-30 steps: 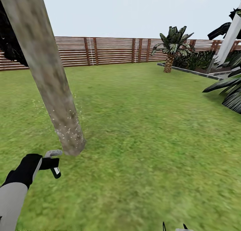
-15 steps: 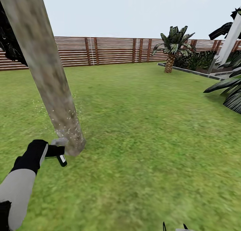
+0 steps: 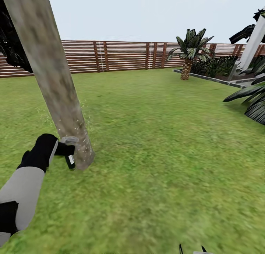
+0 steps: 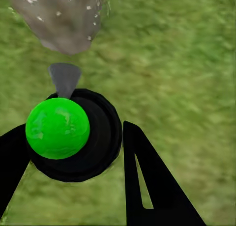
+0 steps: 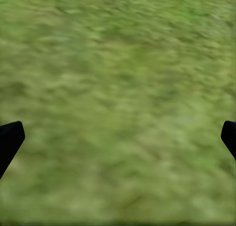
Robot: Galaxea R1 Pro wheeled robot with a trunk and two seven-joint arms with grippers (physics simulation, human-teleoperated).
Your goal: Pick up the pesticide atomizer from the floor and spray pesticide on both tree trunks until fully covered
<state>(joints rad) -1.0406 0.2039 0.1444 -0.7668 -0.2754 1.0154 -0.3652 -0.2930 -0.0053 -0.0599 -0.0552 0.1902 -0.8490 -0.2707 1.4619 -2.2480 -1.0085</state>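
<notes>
At about eight o'clock in the head view, the left gripper [image 3: 62, 150] has its jaws clenched around the pesticide atomizer [image 3: 68, 153], grey head close against the base of the leaning tree trunk [image 3: 55, 84], where pale pesticide [image 3: 79, 136] specks dot the bark. Grass floor [image 3: 158, 143] spreads to the slatted fence [image 3: 121, 55] at twelve o'clock, a small palm [image 3: 189, 51] at one o'clock. The right gripper [image 5: 118, 137] hangs over grass, jaws released wide.
</notes>
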